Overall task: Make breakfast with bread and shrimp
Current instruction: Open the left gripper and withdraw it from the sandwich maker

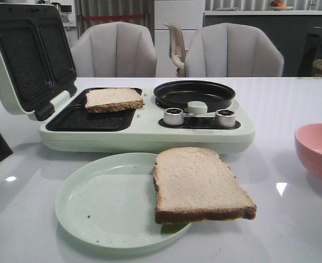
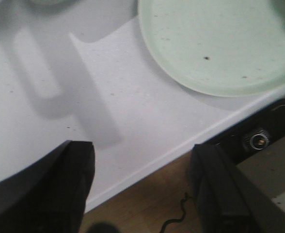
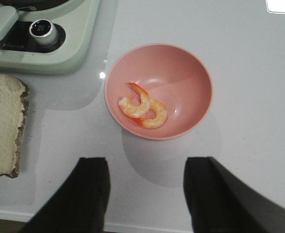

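Shrimp [image 3: 143,108] in pink bowl [image 3: 191,73], bread [image 1: 200,185] overhanging plate [image 1: 95,203]

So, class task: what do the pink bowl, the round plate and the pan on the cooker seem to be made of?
Pink bowl: probably plastic or melamine, smooth with soft glints.
Round plate: pale green, likely the same, satin sheen, a few dark specks.
Pan: dark, apparently non-stick coated metal, glossy rim.

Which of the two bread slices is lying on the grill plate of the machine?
The smaller-looking, farther slice, on the open sandwich maker. The other slice rests on the pale green plate, overhanging its rim.
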Robot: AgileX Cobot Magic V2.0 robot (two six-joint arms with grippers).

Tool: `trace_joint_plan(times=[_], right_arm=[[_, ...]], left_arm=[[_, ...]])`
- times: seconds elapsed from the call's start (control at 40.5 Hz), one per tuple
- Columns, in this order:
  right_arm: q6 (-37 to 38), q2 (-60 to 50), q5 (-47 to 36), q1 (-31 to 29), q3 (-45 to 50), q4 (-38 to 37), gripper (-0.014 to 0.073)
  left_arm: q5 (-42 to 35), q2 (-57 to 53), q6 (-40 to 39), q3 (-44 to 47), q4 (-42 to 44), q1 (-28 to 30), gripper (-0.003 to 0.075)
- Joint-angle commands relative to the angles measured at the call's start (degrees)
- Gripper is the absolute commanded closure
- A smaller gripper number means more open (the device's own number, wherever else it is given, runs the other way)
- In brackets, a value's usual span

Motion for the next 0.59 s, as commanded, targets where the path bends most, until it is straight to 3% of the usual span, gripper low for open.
trace_joint_plan(times=[0.0,0.42,0.568], right_arm=[[-0.25,-0.03,-3.33,-0.26,-1.48,0.31,0.0129],[-0.25,-0.03,-4.84,-0.26,-1.48,0.95,0.0129],[-0.36,0.87,-2.52,-0.08,-1.48,11.76,0.0129]], left_arm=[[-4.15,-7.4,0.89,1.23,-2.64,-2.08,0.0246],[-7.43,-31.8,0.89,6.73,-5.99,-4.12,0.0246],[-7.43,-35.26,0.89,6.73,-6.03,-4.12,0.0246]])
